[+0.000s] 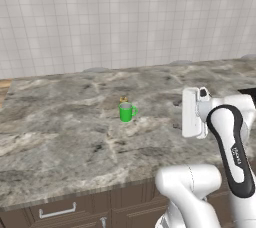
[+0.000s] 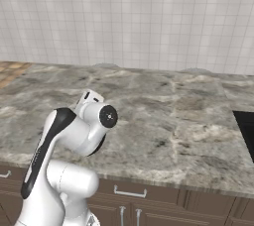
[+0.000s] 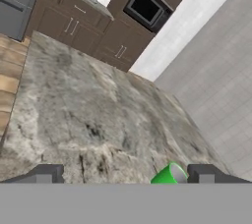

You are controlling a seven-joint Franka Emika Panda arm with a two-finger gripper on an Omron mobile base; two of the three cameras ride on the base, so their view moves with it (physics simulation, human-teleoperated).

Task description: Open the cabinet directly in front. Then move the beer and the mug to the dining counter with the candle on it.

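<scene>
Tiled wall (image 1: 125, 17) behind a broad marbled dining counter (image 1: 65, 137), on which the green mug (image 1: 127, 112) stands upright, with the small tan candle (image 1: 123, 100) just behind it, touching or nearly so. The beer is not on this stretch of counter, so that half of the task looks unfinished. The gripper (image 3: 125, 174), seen from the hand camera, has its fingers spread wide with nothing between them; the mug's rim (image 3: 171, 174) lies just inside the right finger. The hand (image 1: 195, 114) hovers well to the right of the mug. Risk: a careless sweep of the arm toward the mug could clip it, tipping it or pushing it into the candle.
</scene>
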